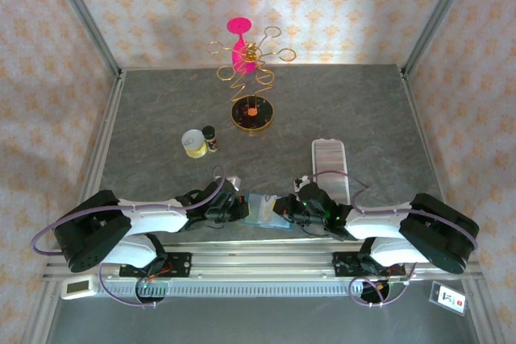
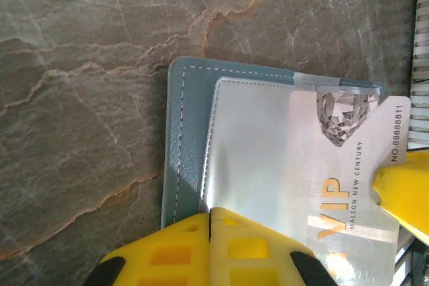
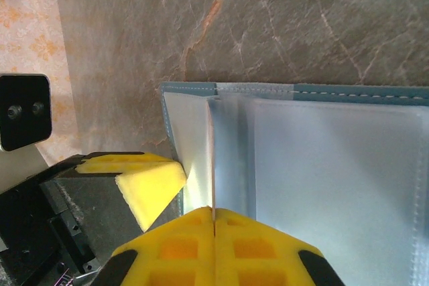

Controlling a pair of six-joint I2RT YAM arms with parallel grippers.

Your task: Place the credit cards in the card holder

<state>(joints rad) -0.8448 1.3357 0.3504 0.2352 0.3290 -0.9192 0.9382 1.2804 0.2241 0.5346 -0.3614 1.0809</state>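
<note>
A teal wallet [image 1: 262, 209] lies open near the table's front edge, between both grippers. In the left wrist view its clear sleeve [image 2: 255, 145] holds a silver credit card [image 2: 348, 185] marked VIP, which sticks partway out to the right. My left gripper [image 2: 211, 216] is shut on the wallet's sleeve edge. My right gripper [image 3: 213, 213] is shut on the credit card, seen edge-on [image 3: 213, 159] as a thin upright line. The card holder [image 1: 330, 168], a long whitish ridged tray, lies just beyond the right gripper [image 1: 289, 213].
A gold wire stand with a pink piece [image 1: 251, 78] stands at the back centre. A small pale jar [image 1: 193, 143] and a dark bottle [image 1: 210, 138] sit left of centre. The metal rail [image 1: 258, 259] runs along the near edge.
</note>
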